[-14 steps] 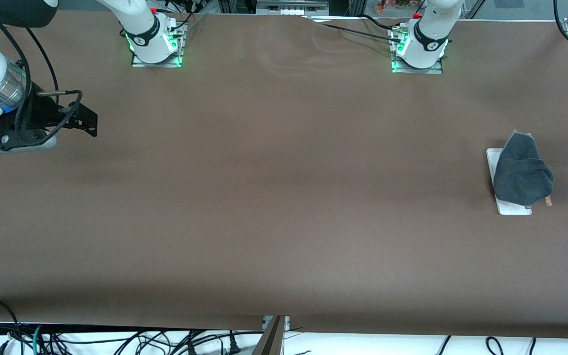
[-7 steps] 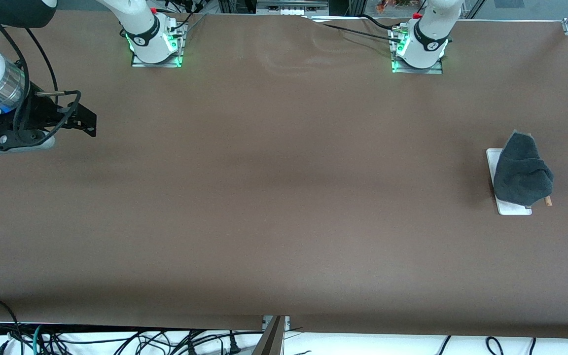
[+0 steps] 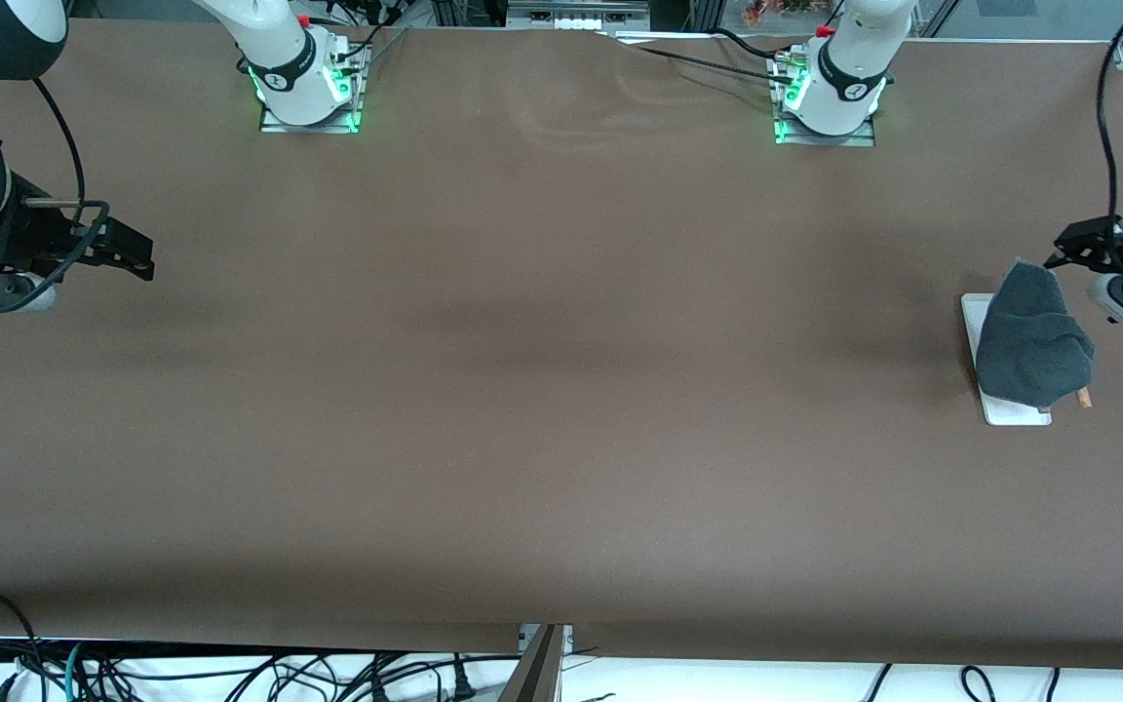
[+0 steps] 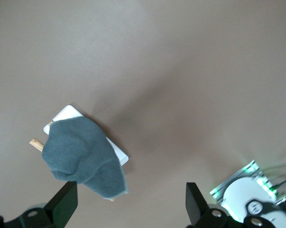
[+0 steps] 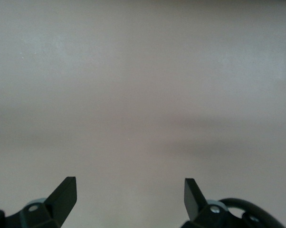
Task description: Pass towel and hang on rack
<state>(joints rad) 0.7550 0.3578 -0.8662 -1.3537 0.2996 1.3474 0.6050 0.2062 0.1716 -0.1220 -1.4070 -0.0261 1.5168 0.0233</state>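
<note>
Towel (image 3: 1033, 341) draped over rack (image 3: 1008, 411); left hand (image 4: 128, 206) and right hand (image 5: 130, 197) both spread, holding nothing

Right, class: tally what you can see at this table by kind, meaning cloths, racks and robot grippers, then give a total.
Cloths: 1, the towel, dark grey face up, draped over the rack.
Racks: 1, the rack, white base, toward the left arm's end.
Grippers: 2, the left gripper and the right gripper, both open.
Total: 4
</note>
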